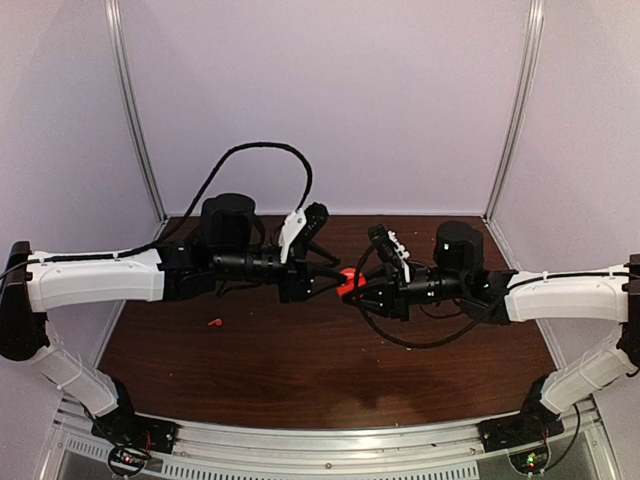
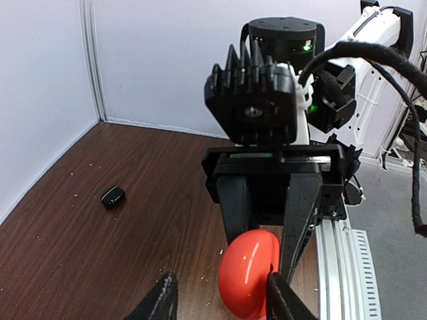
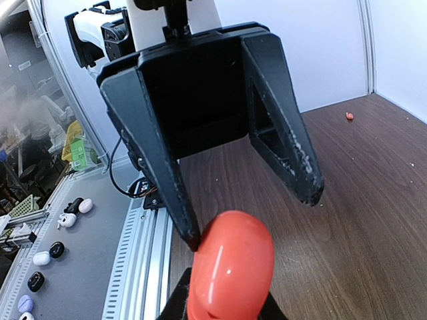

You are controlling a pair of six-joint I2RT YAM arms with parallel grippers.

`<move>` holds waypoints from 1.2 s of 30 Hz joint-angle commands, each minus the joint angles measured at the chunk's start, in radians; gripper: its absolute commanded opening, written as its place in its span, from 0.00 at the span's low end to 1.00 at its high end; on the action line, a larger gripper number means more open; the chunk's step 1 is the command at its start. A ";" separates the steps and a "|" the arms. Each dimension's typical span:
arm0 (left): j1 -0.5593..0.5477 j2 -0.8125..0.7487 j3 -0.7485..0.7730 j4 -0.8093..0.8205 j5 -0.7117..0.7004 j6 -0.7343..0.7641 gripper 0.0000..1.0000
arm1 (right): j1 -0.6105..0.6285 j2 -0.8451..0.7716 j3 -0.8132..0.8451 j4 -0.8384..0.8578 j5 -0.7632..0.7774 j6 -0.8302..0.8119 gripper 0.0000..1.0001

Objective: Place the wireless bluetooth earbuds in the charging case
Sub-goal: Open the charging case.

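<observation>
Right gripper (image 2: 263, 243): jaws seemingly clenched on charging case (image 2: 245, 273), presenting it above the table.
Left gripper (image 3: 250, 217): jaws released, straddling the case, probably to open it.

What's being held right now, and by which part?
The right gripper holds the charging case, jaws shut across its sides. The left gripper has its jaws open around the case, not clamping it.

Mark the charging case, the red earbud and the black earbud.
charging case (image 3: 230, 267): right wrist view, middle of its red shell.
red earbud (image 1: 213, 322): top external view, centre of the piece.
black earbud (image 2: 113, 197): left wrist view, centre of its glossy top.
</observation>
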 commanded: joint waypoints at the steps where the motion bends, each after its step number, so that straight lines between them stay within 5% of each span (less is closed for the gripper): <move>1: 0.043 -0.002 0.007 0.039 -0.100 -0.023 0.46 | 0.015 -0.035 0.007 0.016 -0.055 -0.017 0.03; 19: 0.090 -0.077 -0.075 0.133 -0.051 -0.090 0.50 | 0.015 -0.054 -0.019 0.030 -0.040 -0.051 0.03; 28: 0.253 -0.108 -0.097 0.066 -0.046 -0.199 0.52 | 0.024 -0.128 -0.030 0.000 -0.071 -0.150 0.05; 36: 0.558 -0.081 -0.038 -0.209 -0.202 -0.261 0.52 | 0.034 -0.125 -0.011 -0.057 -0.049 -0.199 0.04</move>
